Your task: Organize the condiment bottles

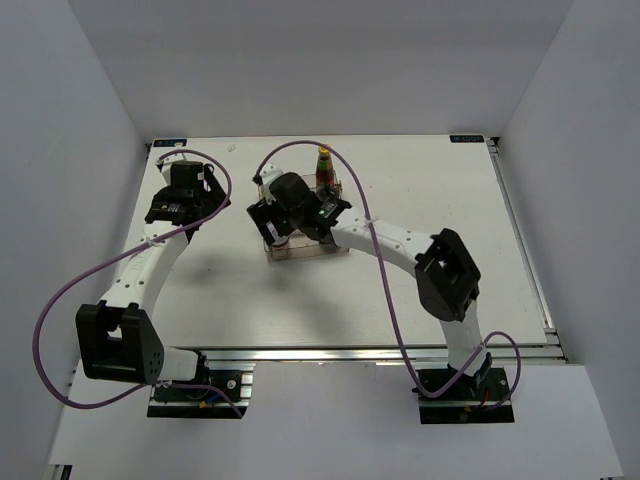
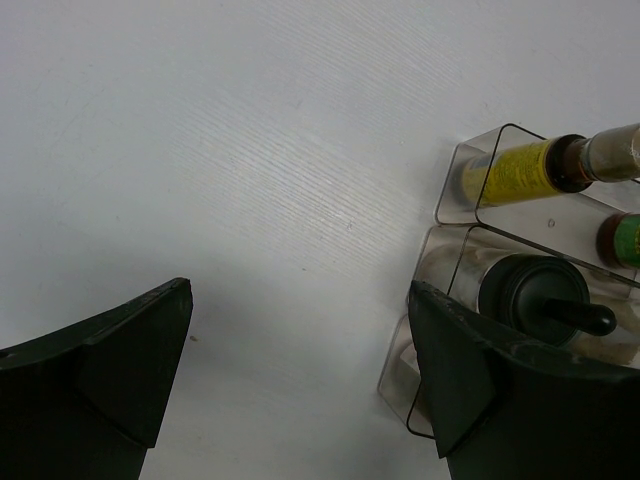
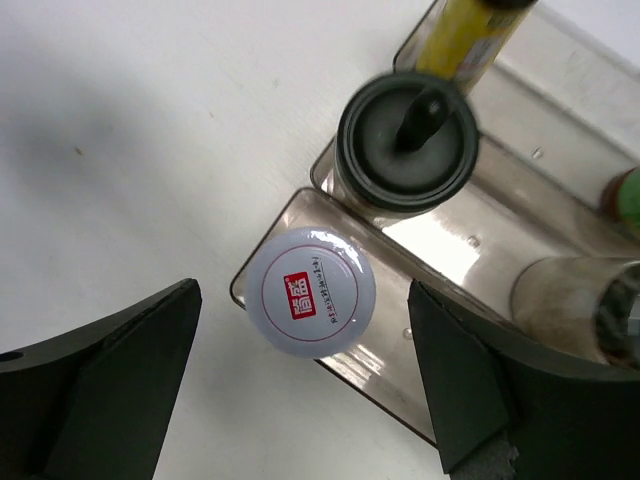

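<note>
A white-lidded jar (image 3: 310, 292) with a red logo stands at the left end of the lowest step of the clear rack (image 3: 470, 250). My right gripper (image 3: 302, 305) hangs open above it, one finger on each side, not touching. Behind the jar stands the black-topped shaker (image 3: 407, 140), and further back the slim yellow-labelled bottle (image 3: 462, 25). The tall red-sauce bottle with the yellow cap (image 1: 323, 165) stands at the rack's far side. My left gripper (image 2: 300, 300) is open and empty over bare table, left of the rack (image 2: 450, 190). The red-lidded jar is not discernible.
A blurred round glassy thing (image 3: 580, 300) sits on the rack's lower step at the right. A green-labelled bottle neck (image 2: 625, 238) shows at the frame edge. The rack (image 1: 300, 248) sits mid-table, and white walls enclose the table (image 1: 440, 200).
</note>
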